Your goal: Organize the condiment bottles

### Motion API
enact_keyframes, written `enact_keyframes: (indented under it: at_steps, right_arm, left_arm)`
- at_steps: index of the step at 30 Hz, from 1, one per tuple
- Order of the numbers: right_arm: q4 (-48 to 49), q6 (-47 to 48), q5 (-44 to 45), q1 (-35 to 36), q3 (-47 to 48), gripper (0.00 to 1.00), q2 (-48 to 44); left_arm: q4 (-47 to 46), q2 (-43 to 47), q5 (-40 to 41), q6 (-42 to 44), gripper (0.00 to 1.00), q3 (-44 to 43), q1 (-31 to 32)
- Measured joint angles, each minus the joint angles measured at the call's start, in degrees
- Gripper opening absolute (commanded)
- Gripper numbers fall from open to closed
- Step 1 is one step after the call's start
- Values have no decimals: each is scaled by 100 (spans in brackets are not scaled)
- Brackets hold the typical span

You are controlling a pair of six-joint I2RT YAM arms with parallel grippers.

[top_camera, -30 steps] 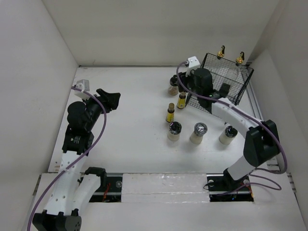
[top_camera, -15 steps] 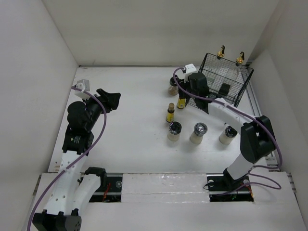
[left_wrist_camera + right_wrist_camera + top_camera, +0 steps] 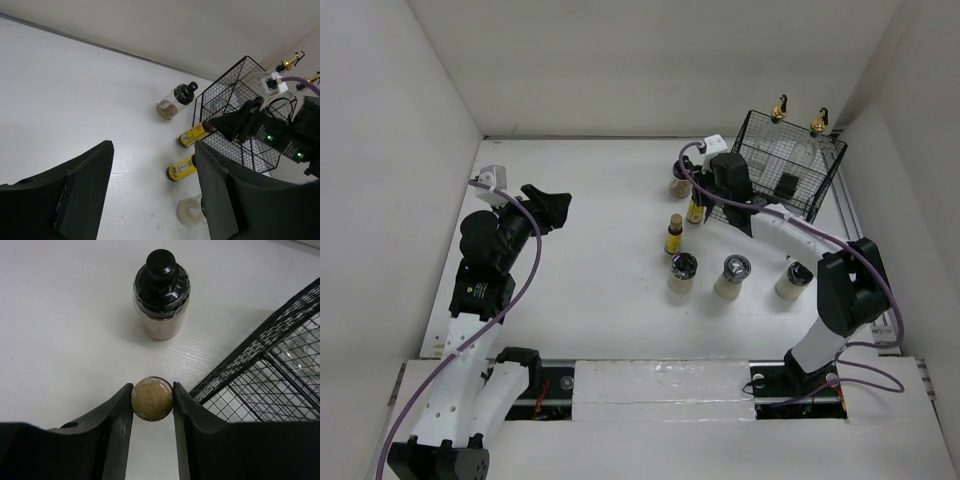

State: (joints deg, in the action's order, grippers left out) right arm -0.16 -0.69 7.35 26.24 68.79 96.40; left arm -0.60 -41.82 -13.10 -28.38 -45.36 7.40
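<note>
Far right corner of the tabletop (image 3: 590, 200): wire basket (image 3: 810, 195). Inside, along its far side: tall bottle (image 3: 780, 108), another tall bottle (image 3: 817, 122) to its right. Just left of the basket, toward the far edge: round jar (image 3: 678, 180). Nearer, just beside the basket's left wall: first small bottle (image 3: 194, 135), cap between the fingers of the right gripper (image 3: 152, 400). Nearer and slightly left again: second small bottle (image 3: 673, 236). In front, a row parallel to the near edge: left jar (image 3: 682, 272), middle jar (image 3: 732, 276), right jar (image 3: 792, 280). Over the left half, well apart from all: left gripper (image 3: 558, 205).
</note>
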Motion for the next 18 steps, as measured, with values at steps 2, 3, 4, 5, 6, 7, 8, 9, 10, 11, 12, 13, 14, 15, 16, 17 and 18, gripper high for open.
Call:
enact_keyframes:
  at_steps: [2,3,4,5,6,7,8,9,10,11,12,13,14,15,16,17,18]
  right_arm:
    - [7,-11,-7,-2,-92,14,-271]
    - [4,-15,-13,-35,-129,14,-470]
    - [15,-20,-35,-55,-136,14,-691]
    - [68,-24,-57,-90,-136,14,-885]
    - [125,-22,-85,-151,-120,14,-1097]
    - [184,-22,-129,-247,-79,13,-1279]
    - [254,-33,-188,-389,9,13,-1434]
    - [319,-37,-205,-492,76,13,-1504]
    - [400,-39,-236,-638,157,13,-1552]
    - [479,-39,-273,-774,223,13,-1574]
    - [531,-39,-289,-896,275,13,-1578]
    - [549,-37,-286,-1008,306,13,-1576]
    - [553,-26,-286,-1117,313,13,-1563]
    - [546,-28,-291,-1202,313,13,-1534]
    - [525,-17,-291,-1270,319,12,-1495]
    - [492,-17,-295,-1322,323,12,-1443]
    - [450,-13,-297,-1368,334,12,-1392]
  left_arm:
    - [0,-4,-2,0,62,0,0]
    - [0,-4,-11,-2,62,0,0]
    - [0,-4,-20,-4,62,0,0]
    - [0,-2,-22,-4,62,0,0]
    - [-2,-2,-22,-4,62,0,0]
    - [0,-4,-22,-4,62,0,0]
    - [0,-7,-22,-4,62,0,0]
    - [0,-7,-24,-4,62,0,0]
    - [0,-4,-33,-4,62,0,0]
    - [0,-4,-31,-4,62,0,0]
    - [0,-4,-33,-4,62,0,0]
    - [0,-4,-33,-4,62,0,0]
    - [0,-4,-33,-4,62,0,0]
    - [0,-4,-33,-4,62,0,0]
    - [0,-4,-35,-4,62,0,0]
    - [0,-4,-33,-7,62,0,0]
    - [0,-4,-33,-4,62,0,0]
